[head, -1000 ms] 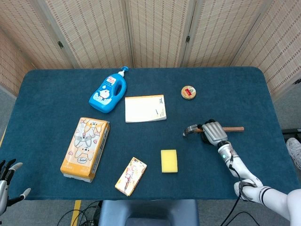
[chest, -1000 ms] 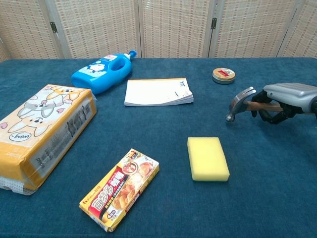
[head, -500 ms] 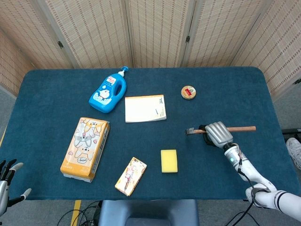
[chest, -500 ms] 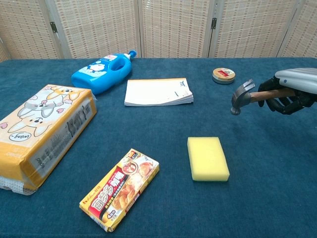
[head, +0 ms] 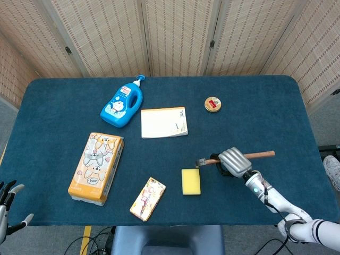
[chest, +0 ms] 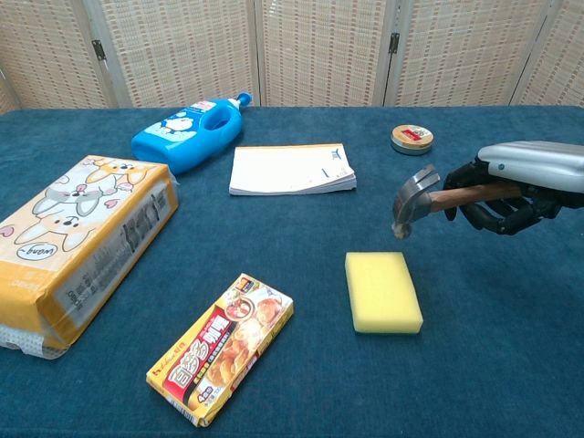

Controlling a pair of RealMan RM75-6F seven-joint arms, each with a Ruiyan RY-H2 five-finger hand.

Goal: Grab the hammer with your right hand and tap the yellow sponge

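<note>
My right hand [head: 234, 161] [chest: 511, 187] grips the wooden handle of the hammer [head: 258, 155] [chest: 416, 203] and holds it in the air. The steel head points left and hangs just above and to the right of the yellow sponge [head: 190, 181] [chest: 382, 290], not touching it. The sponge lies flat on the blue table near the front edge. My left hand [head: 6, 208] shows only at the bottom left corner of the head view, off the table, fingers spread and holding nothing.
A white notepad [head: 164, 122] lies in the middle, a blue bottle [head: 122, 104] behind it to the left, a small round tin [head: 213, 103] at the back right. An orange tissue pack [head: 96, 167] and a small food box [head: 147, 198] lie front left.
My right hand has carried the hammer left and forward, from over bare table toward the sponge. The hammer head has tipped downward and now hangs close over the sponge's far right corner.
</note>
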